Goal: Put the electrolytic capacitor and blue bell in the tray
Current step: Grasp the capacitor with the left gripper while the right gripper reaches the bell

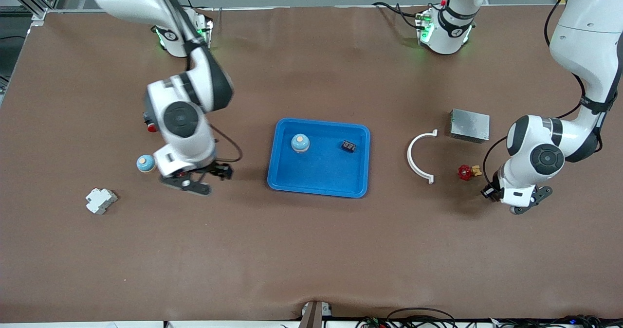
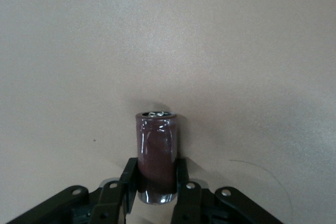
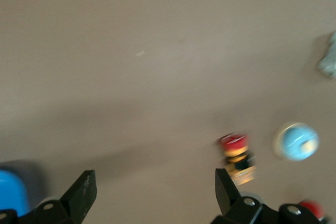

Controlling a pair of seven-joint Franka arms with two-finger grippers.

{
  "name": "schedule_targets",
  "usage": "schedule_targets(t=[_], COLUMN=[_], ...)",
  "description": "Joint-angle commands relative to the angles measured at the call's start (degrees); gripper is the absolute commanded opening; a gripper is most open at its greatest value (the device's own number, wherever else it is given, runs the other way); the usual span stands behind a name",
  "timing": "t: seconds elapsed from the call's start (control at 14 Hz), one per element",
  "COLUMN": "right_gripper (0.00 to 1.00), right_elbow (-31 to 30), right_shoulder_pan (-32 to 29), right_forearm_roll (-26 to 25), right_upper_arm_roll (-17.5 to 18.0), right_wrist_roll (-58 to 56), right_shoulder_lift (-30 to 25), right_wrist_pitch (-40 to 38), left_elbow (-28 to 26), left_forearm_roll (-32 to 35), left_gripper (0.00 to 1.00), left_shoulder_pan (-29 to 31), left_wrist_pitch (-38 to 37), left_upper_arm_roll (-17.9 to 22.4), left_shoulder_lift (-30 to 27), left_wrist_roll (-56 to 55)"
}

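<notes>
My left gripper [image 2: 156,170] is shut on the electrolytic capacitor [image 2: 156,145], a dark maroon cylinder with a silver end that points away from the hand. In the front view this gripper [image 1: 522,205] is low over the table at the left arm's end, and the hand hides the capacitor. The blue tray [image 1: 316,172] lies mid-table and holds one blue bell [image 1: 300,143] and a small dark part [image 1: 348,146]. Another blue bell [image 1: 145,163] [image 3: 296,141] stands beside my right gripper [image 1: 202,178] [image 3: 155,182], which is open and holds nothing.
Near the left gripper are a red valve [image 1: 466,172], a white curved clip [image 1: 421,158] and a grey metal box [image 1: 469,125]. A red push button [image 3: 235,153] and a white block [image 1: 100,200] lie at the right arm's end.
</notes>
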Motion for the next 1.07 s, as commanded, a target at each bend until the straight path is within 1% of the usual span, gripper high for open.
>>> schedule_targets(t=[0.0,0.14,0.28,0.36,0.5,0.57,0.78,0.85,0.93,1.0], right_gripper=[1.00,1.00,1.00,1.00,1.00,1.00,1.00,1.00,1.00,1.00], right_elbow=[-3.5,-4.7,-7.3,-8.9,-11.7,-12.7,-16.0,-17.4,-19.7,-22.4], right_shoulder_pan=[-8.1,-12.9,-17.3,-19.5,-23.2,-24.9,-28.8,-30.4,-31.2,-31.5], right_forearm_roll=[-0.9,-0.7,-0.6,-0.6,-0.3,0.8,11.4,13.3,13.8,13.8], right_upper_arm_roll=[1.6,1.6,1.7,1.7,1.8,1.9,1.7,1.7,1.7,1.7], right_wrist_roll=[-11.4,-19.2,-26.3,-29.2,-33.8,-35.3,-46.0,-48.9,-49.8,-49.8], right_shoulder_lift=[-3.6,-4.1,-5.0,-5.4,-5.6,-5.5,-5.4,-5.4,-5.7,-6.7], right_wrist_pitch=[1.0,2.9,6.2,8.6,12.8,14.5,16.9,18.4,20.0,23.4], left_elbow=[-0.4,0.0,-0.3,-0.1,0.5,0.5,1.3,2.5,3.8,5.5], left_forearm_roll=[1.1,1.0,1.0,1.0,0.6,0.1,-0.1,-0.3,-1.5,-3.2], left_gripper=[0.00,0.00,0.00,0.00,0.00,0.00,0.00,0.00,0.00,0.00], left_shoulder_pan=[0.7,0.6,0.5,0.4,0.5,0.3,0.4,0.4,0.4,0.4], left_wrist_pitch=[0.8,0.5,0.0,-2.1,-5.3,-6.3,-10.8,-13.3,-15.9,-18.0], left_upper_arm_roll=[-0.6,-0.8,-1.1,-1.5,-3.7,-4.4,-7.5,-8.6,-9.5,-10.2], left_shoulder_lift=[-1.0,-1.8,-4.8,-5.8,-7.0,-7.6,-10.3,-11.0,-11.1,-11.1], left_wrist_roll=[1.0,1.2,1.0,1.0,0.5,0.3,0.2,0.2,0.2,0.2])
